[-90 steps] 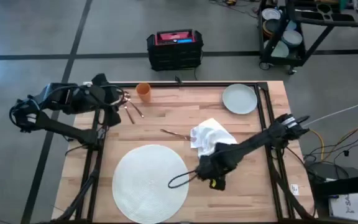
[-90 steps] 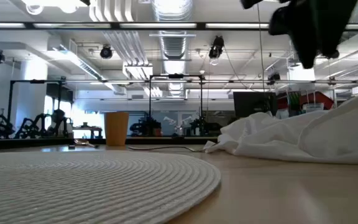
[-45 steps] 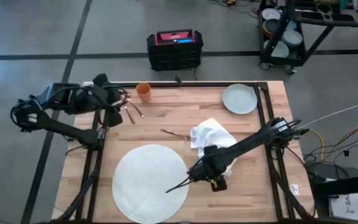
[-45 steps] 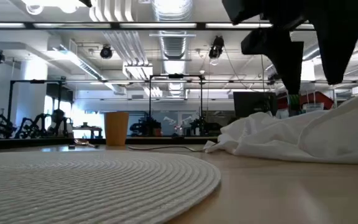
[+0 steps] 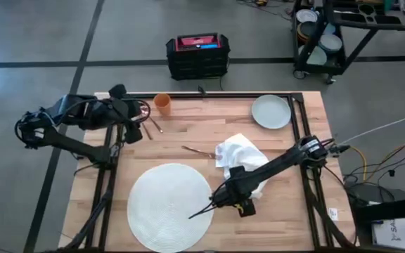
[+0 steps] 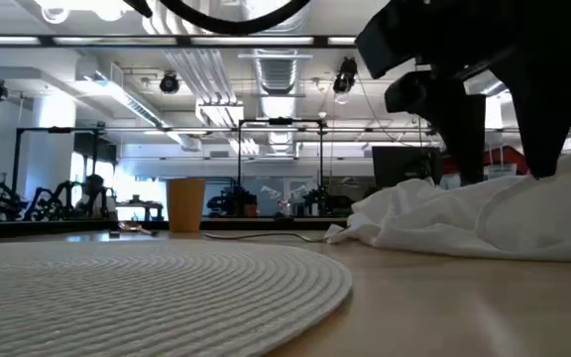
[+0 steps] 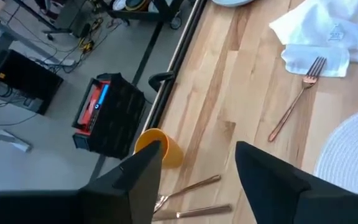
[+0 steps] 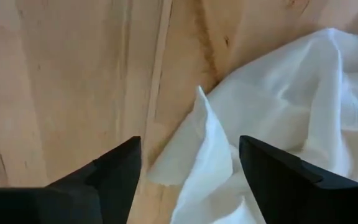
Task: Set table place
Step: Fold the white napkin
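The large round white woven mat (image 5: 170,205) lies flat on the near part of the rectangular light-wood butcher-block table (image 5: 209,123), with nothing yet set on it. The crumpled white cloth napkin (image 5: 239,156) sits just beside the mat toward the right arm's side, and the right gripper (image 8: 188,171) hangs directly over one of its raised folds, fingers spread wide and holding nothing. Judged from its creases, the napkin is light, limp and non-slippery; it will sag and trail when lifted, so a pinch on the upstanding fold or a free corner appears the soundest hold, with care that it does not drag the copper-coloured metal fork (image 5: 198,150) lying just beside it. The small round pale grey-green plate (image 5: 271,111) rests near the far right corner, well apart from the mat; it looks rigid and breakable and would need a grip at the rim. The left gripper (image 7: 197,171) waits at the far left edge, released and empty, near the orange plastic cup (image 5: 162,102) and two further copper utensils (image 7: 194,198). Against the view of one second ago, the right arm has stayed in about the same place beside the mat's edge, by the napkin; the left arm and all table items are unchanged.
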Controlling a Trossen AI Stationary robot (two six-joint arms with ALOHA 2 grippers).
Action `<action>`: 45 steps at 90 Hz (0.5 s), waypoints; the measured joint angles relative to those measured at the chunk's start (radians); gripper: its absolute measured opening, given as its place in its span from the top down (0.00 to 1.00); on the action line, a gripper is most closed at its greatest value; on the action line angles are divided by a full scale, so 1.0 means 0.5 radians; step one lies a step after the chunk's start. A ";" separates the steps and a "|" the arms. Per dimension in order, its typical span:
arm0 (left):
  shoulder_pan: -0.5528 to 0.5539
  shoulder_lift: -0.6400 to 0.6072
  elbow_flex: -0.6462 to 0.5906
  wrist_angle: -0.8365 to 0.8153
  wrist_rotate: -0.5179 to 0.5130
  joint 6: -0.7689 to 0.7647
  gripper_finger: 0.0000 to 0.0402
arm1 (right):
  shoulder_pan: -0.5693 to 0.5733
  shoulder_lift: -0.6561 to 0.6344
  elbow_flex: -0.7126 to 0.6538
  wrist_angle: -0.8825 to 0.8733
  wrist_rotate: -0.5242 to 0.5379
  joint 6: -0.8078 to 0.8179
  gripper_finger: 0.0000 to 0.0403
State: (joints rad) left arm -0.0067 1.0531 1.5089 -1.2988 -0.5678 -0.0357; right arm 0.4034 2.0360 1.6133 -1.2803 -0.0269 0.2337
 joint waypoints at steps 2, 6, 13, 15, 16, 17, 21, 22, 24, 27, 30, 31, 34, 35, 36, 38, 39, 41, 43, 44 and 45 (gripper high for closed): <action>0.000 0.000 0.000 -0.005 0.000 0.000 0.53 | 0.000 0.004 -0.008 0.007 0.000 0.000 0.40; -0.001 0.000 0.000 -0.013 0.000 0.000 0.54 | 0.000 0.021 -0.016 0.013 -0.001 0.002 0.40; 0.000 -0.002 0.000 -0.023 0.000 0.000 0.55 | 0.000 0.049 -0.023 0.013 0.000 -0.001 0.41; 0.000 -0.002 0.000 -0.025 0.000 0.000 0.55 | 0.000 0.057 -0.023 0.013 0.000 0.000 0.42; 0.000 -0.003 0.000 -0.026 0.000 0.000 0.55 | 0.000 0.060 -0.023 0.013 0.000 0.000 0.42; 0.000 -0.003 0.000 -0.026 0.000 0.000 0.55 | 0.000 0.063 -0.023 0.013 0.001 -0.001 0.42; 0.000 -0.003 0.000 -0.028 0.000 0.003 0.56 | -0.002 0.081 -0.023 0.015 0.001 -0.001 0.42; 0.000 -0.003 0.000 -0.029 0.000 0.006 0.56 | -0.003 0.085 -0.023 0.015 0.001 -0.001 0.42; 0.000 -0.003 0.000 -0.030 0.000 0.016 0.56 | -0.005 0.092 -0.023 0.014 0.002 0.001 0.43; 0.000 -0.002 -0.001 -0.030 0.000 0.028 0.56 | -0.005 0.105 -0.023 0.010 0.004 0.004 0.44; 0.000 -0.002 0.000 -0.031 0.000 0.041 0.56 | -0.005 0.117 -0.023 0.009 0.010 0.018 0.45; 0.000 -0.002 0.000 -0.031 0.000 0.046 0.56 | -0.005 0.119 -0.023 0.006 0.018 0.023 0.45; 0.000 -0.002 0.000 -0.031 -0.001 0.055 0.56 | -0.005 0.122 -0.023 -0.010 0.053 0.038 0.47; 0.000 -0.002 0.000 -0.031 -0.001 0.055 0.56 | -0.005 0.122 -0.023 -0.019 0.066 0.043 0.48; -0.001 -0.002 0.000 -0.032 -0.001 0.056 0.56 | -0.005 0.122 -0.023 -0.029 0.077 0.045 0.50; -0.001 -0.002 0.000 -0.032 -0.001 0.057 0.56 | -0.005 0.122 -0.023 -0.048 0.099 0.059 0.52; -0.001 -0.002 0.000 -0.032 0.000 0.057 0.56 | -0.005 0.121 -0.023 -0.056 0.108 0.064 0.54; -0.001 -0.002 0.000 -0.032 -0.001 0.059 0.55 | -0.005 0.116 -0.023 -0.073 0.125 0.071 0.57; -0.001 -0.002 0.000 -0.032 -0.001 0.060 0.55 | -0.005 0.110 -0.023 -0.092 0.137 0.075 0.61; -0.001 -0.002 0.000 -0.032 -0.001 0.061 0.55 | -0.005 0.107 -0.023 -0.099 0.143 0.080 0.64; 0.000 -0.002 0.000 -0.032 -0.001 0.062 0.55 | -0.005 0.103 -0.023 -0.106 0.148 0.086 0.66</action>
State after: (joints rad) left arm -0.0069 1.0519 1.5088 -1.3148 -0.5684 -0.0045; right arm 0.4011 2.0876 1.6016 -1.3332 0.0472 0.2765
